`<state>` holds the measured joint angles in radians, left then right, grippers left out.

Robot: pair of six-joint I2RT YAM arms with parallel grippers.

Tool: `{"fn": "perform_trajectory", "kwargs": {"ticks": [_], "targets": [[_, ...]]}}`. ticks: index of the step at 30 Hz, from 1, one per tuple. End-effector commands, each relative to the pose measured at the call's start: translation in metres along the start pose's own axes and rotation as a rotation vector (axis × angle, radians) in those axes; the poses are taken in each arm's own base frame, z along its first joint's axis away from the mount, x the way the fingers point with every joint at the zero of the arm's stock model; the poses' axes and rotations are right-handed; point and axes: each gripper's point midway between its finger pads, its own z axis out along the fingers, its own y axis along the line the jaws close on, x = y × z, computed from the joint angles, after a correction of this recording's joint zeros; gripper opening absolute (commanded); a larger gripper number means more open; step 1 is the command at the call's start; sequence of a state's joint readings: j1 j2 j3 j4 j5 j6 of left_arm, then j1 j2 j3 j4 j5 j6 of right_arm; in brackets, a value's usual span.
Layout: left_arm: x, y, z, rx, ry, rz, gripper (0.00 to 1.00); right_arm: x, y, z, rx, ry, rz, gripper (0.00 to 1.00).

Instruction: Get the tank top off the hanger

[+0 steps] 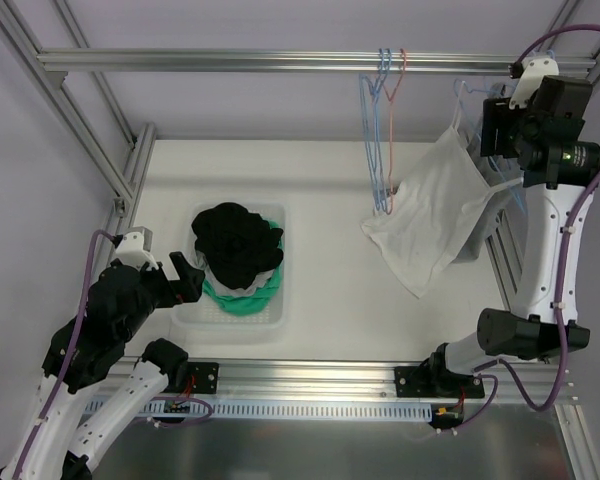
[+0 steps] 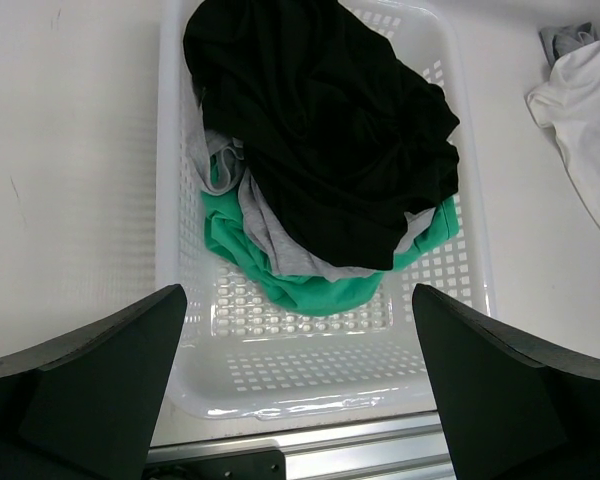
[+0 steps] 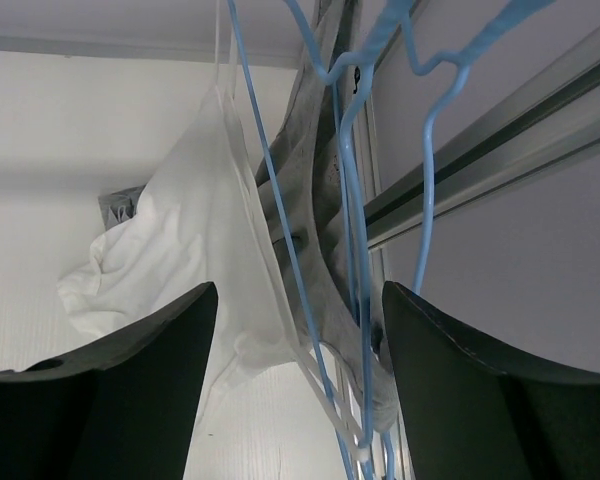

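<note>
The worktop (image 1: 330, 200) spreads below both claws. Directly under the left claw (image 2: 298, 300), whose fingers are spread with nothing held, sits a white mesh basket (image 2: 175, 200) heaped with black, grey and green clothes. The white tank top (image 1: 435, 215) hangs just below and left of the raised right claw (image 3: 300, 295). Its long axis slants from the straps beside that claw down to a hem far from it, near the worktop. The right claw's fingers are apart, bracketing fabric and a blue wire hanger (image 3: 349, 180). Which wire carries the top is hard to tell. This looks like the approach step: next, pinch a strap and slide it off the hanger's shoulder.
</note>
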<state>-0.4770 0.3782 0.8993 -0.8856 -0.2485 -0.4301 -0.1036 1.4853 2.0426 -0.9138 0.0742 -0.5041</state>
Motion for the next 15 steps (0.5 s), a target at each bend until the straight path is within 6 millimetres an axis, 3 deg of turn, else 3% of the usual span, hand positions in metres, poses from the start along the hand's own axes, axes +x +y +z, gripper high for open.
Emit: {"fn": "perform_trajectory", "kwargs": {"ticks": [1,4,10,15], "targets": [[-0.005,-0.001,0.004,-0.003,-0.027,-0.013,0.99,-0.02,-0.012,0.001,0.031,-0.064,-0.002,0.71],[-0.004,-0.003,0.004,0.007,-0.023,-0.008,0.99,-0.02,-0.007,0.01,0.009,-0.056,0.004,0.66],[-0.005,-0.004,0.003,0.015,-0.029,-0.008,0.99,-0.019,0.008,0.016,-0.074,-0.057,0.029,0.43],[-0.004,-0.005,0.002,0.025,-0.031,-0.006,0.99,-0.02,0.004,0.019,-0.052,-0.059,0.035,0.27]]}}
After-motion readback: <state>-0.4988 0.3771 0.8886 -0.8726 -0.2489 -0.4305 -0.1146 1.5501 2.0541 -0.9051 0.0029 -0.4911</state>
